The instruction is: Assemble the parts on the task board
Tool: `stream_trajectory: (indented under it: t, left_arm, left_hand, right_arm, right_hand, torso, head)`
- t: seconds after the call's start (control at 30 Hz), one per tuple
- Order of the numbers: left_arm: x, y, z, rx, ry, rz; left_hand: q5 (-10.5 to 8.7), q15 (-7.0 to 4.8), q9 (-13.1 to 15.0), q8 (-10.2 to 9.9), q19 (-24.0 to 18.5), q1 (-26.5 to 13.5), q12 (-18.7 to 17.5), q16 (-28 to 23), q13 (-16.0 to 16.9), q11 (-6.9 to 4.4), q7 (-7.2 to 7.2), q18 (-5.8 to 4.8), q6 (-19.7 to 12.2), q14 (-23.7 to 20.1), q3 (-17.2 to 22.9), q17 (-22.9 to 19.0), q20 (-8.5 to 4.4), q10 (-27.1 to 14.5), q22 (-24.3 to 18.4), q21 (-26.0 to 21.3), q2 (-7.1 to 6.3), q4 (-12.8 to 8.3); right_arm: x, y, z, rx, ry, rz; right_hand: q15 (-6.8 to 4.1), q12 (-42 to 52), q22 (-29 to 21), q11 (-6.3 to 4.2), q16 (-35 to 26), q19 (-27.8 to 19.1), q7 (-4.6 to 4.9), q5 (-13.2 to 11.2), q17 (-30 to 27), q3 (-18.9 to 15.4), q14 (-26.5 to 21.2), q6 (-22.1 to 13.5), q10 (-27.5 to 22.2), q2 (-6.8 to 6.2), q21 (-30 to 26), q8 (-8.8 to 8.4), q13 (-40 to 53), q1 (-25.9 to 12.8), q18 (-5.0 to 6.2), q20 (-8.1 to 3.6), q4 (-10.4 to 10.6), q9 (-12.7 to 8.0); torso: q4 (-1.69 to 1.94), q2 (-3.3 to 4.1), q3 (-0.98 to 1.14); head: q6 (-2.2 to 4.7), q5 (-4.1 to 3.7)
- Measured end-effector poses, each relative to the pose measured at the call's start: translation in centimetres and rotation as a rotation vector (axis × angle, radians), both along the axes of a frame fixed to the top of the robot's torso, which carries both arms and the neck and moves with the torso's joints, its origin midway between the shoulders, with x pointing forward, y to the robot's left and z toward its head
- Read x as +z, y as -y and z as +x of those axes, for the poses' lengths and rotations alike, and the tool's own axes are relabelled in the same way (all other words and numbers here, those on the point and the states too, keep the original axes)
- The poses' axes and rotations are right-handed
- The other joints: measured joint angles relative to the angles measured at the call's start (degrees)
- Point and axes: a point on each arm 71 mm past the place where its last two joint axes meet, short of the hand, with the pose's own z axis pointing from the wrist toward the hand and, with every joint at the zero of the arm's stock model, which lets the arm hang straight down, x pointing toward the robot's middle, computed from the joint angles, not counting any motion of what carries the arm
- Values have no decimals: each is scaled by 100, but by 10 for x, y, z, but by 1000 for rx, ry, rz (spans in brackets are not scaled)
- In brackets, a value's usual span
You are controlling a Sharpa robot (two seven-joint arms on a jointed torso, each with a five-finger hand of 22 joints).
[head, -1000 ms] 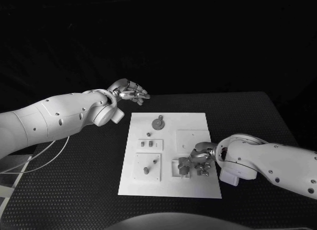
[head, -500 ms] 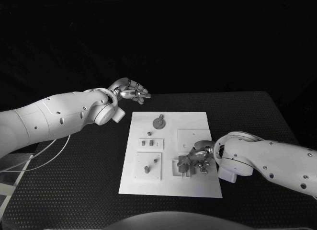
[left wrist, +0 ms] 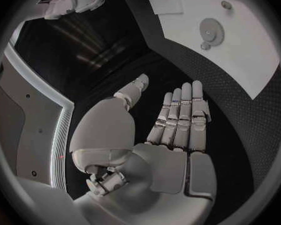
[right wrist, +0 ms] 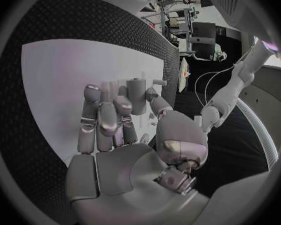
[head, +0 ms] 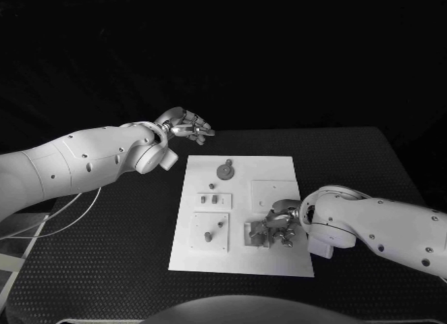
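While the right hand (head: 279,226) works low over the near right part of the task board (head: 282,169), its fingers curl down around a small grey part (head: 261,236) in a shallow open tray there; whether they actually pinch it or only rest against it I cannot tell, since the fingers hide the contact in both the head view and the right wrist view. Far to the left, the left hand (head: 188,125) hovers off the board's far left corner, fingers loosely curled and together, holding nothing. Other parts lie spread on the board: a round gear-like piece (head: 223,174) at the far end; two short pegs (head: 213,199) in a small plate on the left; a peg and pin (head: 210,233) in the near left square. These pieces look small, rigid and light, probably smooth and apt to slip or tilt; a fingertip pinch on the upper sides of a peg seems the safest hold.
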Motion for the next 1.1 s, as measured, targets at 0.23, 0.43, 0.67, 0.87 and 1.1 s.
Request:
stream_trajectory:
  t: [0.23, 0.43, 0.67, 0.87, 1.1]
  left_arm:
    - [0, -1, 0, 1, 0, 0]
    - [0, -1, 0, 1, 0, 0]
    - [0, -1, 0, 1, 0, 0]
    - [0, -1, 0, 1, 0, 0]
    - [0, -1, 0, 1, 0, 0]
  left_hand:
    - [0, 0, 0, 0, 0, 0, 0, 0, 0, 0, 0, -25, 0, 0, 0, 0, 0, 0, 0, 0, 0, 0]
    - [0, 0, 1, 0, 0, 0, 23, 0, 0, 0, 0, -27, 0, 0, 0, 5, 0, 0, 1, 0, 0, 0]
    - [0, 0, 1, 0, 0, 0, 23, 0, -5, 0, 0, -30, 0, 0, 0, 4, 0, 0, 1, 0, 0, -1]
    - [0, 0, 1, 0, 0, 0, 23, 0, -4, 0, 0, -33, 0, 0, 0, 4, 0, 0, 1, 0, 0, 0]
    - [0, 0, 1, 0, 0, 0, 23, 0, -4, 0, 0, -37, 0, 0, 0, 9, 0, 0, 1, 0, 0, -1]
  right_arm:
    - [-2, 2, 2, -7, -2, -6]
    - [-3, 2, 3, -10, -2, -7]
    - [-4, 2, 3, -10, -2, -4]
    - [-4, 1, 3, -12, 0, -2]
    - [-4, 1, 3, -15, 3, -1]
  right_hand:
    - [5, 0, 0, 21, 0, -8, -3, 0, -11, 0, -4, -1, -21, 0, 0, -10, -7, 0, 0, 9, 0, -3]
    - [3, 0, 0, 21, 0, -9, -11, -1, -38, -8, -32, -8, -21, 54, 0, -22, -15, 20, 0, 10, -7, -9]
    - [-2, 0, 0, 21, 0, -10, -17, -2, -91, -10, -41, -3, -21, 89, 0, -26, -43, -17, 0, 11, -6, -9]
    - [6, 0, 0, 24, 0, -18, -18, -5, -120, -8, -48, -2, -24, 19, 0, -27, -58, -122, 1, 19, -4, -9]
    - [7, 0, 0, 41, 0, -18, -19, -5, -134, 40, -49, -2, -41, -70, 0, -26, -78, -224, 1, 19, 44, -4]
  torso:
    - [1, 1, -2]
    - [2, 1, -3]
    - [1, 1, -3]
    - [-2, 1, -1]
    - [-3, 1, -1]
  head:
    - [-14, 18]
    - [-26, 33]
    - [-27, 41]
    - [-30, 49]
    - [-34, 51]
